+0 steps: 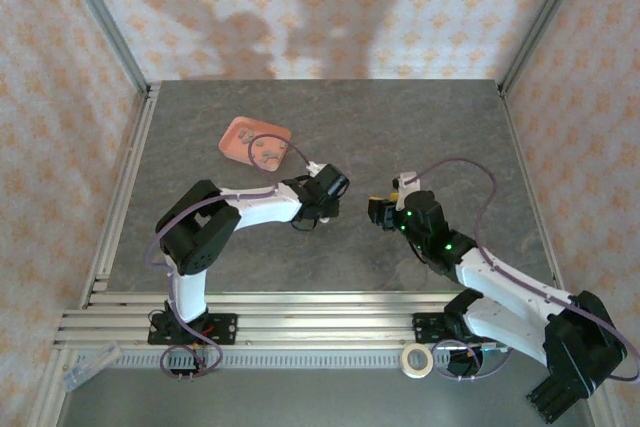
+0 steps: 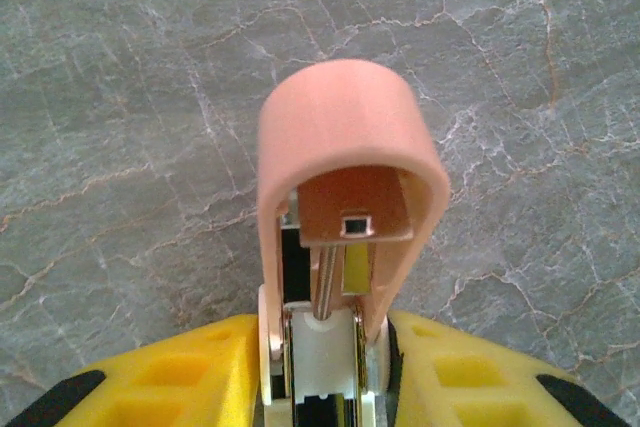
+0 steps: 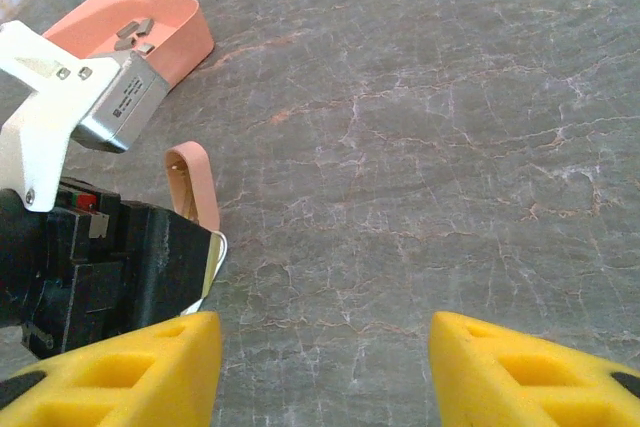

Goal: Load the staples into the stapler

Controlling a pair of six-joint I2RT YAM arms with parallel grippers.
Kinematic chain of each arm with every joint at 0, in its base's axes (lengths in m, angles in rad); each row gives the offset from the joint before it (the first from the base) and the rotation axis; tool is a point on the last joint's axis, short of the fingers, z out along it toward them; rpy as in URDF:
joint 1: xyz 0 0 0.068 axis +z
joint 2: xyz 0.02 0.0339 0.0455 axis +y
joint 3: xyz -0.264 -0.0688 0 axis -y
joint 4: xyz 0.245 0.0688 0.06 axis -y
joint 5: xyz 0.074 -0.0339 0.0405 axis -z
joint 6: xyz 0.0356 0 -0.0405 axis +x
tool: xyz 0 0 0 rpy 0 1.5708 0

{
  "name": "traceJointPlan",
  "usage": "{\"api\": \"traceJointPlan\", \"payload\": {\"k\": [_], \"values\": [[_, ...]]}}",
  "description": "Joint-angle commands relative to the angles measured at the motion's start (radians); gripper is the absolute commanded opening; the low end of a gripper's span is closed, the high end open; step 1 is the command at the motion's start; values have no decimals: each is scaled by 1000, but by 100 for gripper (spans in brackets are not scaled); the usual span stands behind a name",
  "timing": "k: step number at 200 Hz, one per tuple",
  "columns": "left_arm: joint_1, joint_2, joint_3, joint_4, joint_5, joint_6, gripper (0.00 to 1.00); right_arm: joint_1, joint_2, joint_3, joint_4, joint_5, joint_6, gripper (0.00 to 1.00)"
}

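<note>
Centrally, left claw (image 2: 320, 377) clamps the stapler (image 2: 340, 137) — right claw (image 3: 325, 367) spread apart, both well inside table (image 1: 450, 127) edges.

The stapler (image 2: 340, 117) is cut off at the bottom edge of the left wrist view. From overhead, the staples (image 1: 268, 150) in the tray (image 1: 233, 137) are too small to be counted.

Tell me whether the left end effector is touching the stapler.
Touching. The left wrist view shows the stapler wedged between the yellow fingers of the left end effector, both pressed against its sides with no gap.
</note>
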Motion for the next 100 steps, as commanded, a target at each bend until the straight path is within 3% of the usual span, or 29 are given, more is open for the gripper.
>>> {"api": "traceJointPlan", "payload": {"k": [1,61,100], "values": [[-8,-74,19,-40,-31,23,39,-1,-20,-5,0,-18,-9,57],[5,-218,-43,-68,-54,25,47,3,30,37,13,-68,-1,58],[72,-373,-158,-117,-46,1,51,17,91,64,43,-86,12,58]]}}
